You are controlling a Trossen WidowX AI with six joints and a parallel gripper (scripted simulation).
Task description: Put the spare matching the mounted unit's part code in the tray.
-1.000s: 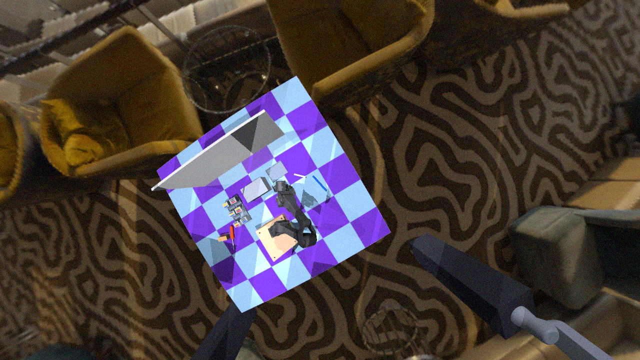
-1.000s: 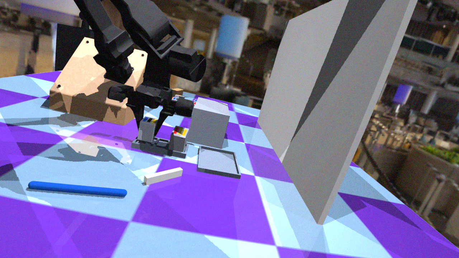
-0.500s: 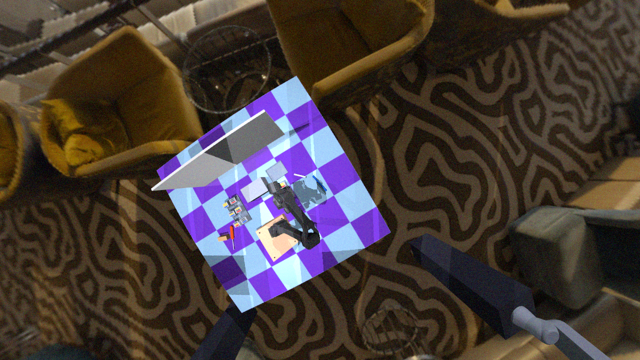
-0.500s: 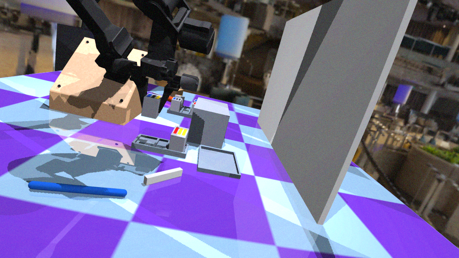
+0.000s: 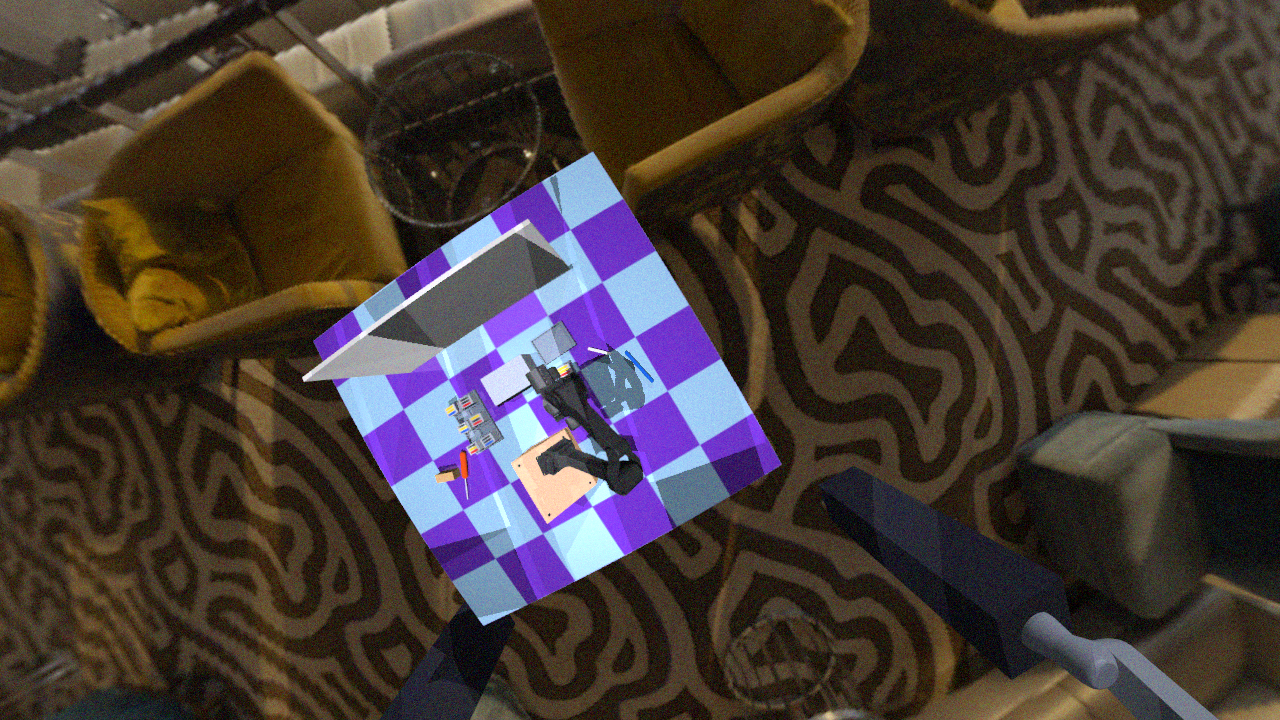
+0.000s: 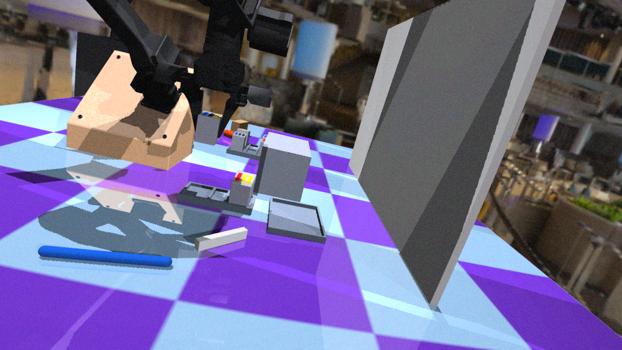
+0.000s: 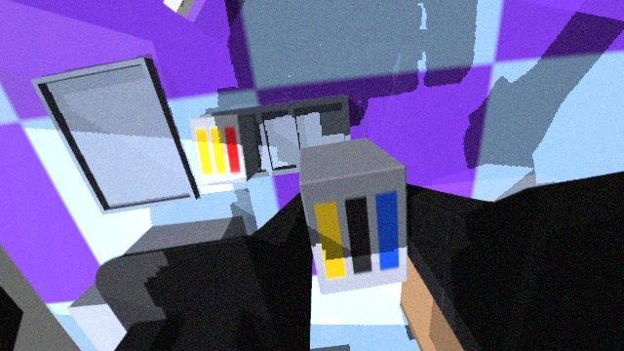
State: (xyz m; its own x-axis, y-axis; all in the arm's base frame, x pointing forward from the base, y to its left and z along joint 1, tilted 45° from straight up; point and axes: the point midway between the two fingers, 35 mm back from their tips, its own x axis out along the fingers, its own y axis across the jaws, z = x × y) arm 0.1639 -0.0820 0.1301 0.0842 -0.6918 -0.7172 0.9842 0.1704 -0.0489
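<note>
1. The pincer (image 7: 356,244) is clamped partway shut on a grey spare (image 7: 352,166), one finger on each side; its label shows yellow, black and blue bars
2. The spare hangs in the air, clear of the dark rack (image 6: 215,196) below, where another spare (image 6: 241,187) with yellow-yellow-red bars stands at the right end
3. The tray (image 6: 295,218) lies on the bench (image 6: 261,304) just right of the rack and near the big grey block (image 6: 283,165), which I take for the mounted unit
4. To do this carry well: keep the spare high enough to pass over the racked spare, hold the grip firm, and stop square above the tray's middle
5. Lower until the spare rests inside the rim, then open
6. The unit's code is not visible from here, so I cannot confirm the match
</note>
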